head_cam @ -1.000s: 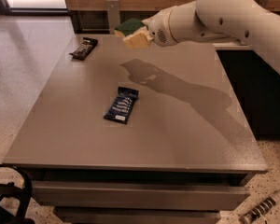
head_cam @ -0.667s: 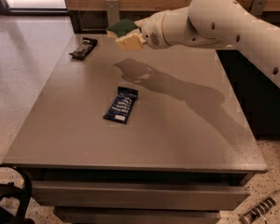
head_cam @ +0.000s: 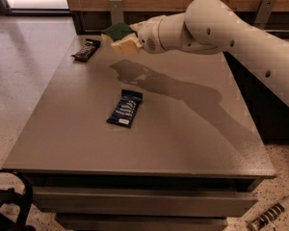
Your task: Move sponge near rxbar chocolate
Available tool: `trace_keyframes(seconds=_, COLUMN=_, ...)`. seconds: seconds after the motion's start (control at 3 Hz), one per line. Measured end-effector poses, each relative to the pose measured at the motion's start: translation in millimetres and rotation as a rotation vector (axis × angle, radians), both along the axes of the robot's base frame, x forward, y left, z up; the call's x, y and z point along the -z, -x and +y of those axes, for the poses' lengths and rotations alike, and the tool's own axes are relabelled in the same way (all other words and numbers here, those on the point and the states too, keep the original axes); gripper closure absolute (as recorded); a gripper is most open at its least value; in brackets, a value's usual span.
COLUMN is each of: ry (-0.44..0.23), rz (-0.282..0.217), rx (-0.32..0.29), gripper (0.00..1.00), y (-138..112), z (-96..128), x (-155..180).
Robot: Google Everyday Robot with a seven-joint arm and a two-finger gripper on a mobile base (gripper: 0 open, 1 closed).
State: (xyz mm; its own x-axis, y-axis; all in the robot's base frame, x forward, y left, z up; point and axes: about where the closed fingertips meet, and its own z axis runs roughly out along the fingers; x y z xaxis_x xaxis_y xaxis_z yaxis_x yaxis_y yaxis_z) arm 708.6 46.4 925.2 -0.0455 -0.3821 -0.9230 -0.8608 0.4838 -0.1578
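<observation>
Camera view: our pincer clamps the sponge above the table, near the rxbar. We hold it high, probably for clearance.

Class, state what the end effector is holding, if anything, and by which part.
The end effector, above the table's far edge, holds the sponge by its arm-side end.
</observation>
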Motion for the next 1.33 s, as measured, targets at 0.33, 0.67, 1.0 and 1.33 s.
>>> trace_keyframes(seconds=0.33, ry=0.004, rz=0.031, rx=0.02, gripper=1.0, y=-15, z=-1, x=9)
trace_keyframes(seconds=0.67, ry=0.01, rz=0.072, rx=0.032, gripper=1.0, y=-53, z=1, x=25)
trace_keyframes(seconds=1.0, ry=0.013, rz=0.097, rx=0.043, gripper=1.0, y=-75, z=3, x=36)
trace_keyframes(seconds=1.33, ry=0.012, rz=0.098, rx=0.043, gripper=0.89, y=-79, z=5, x=37)
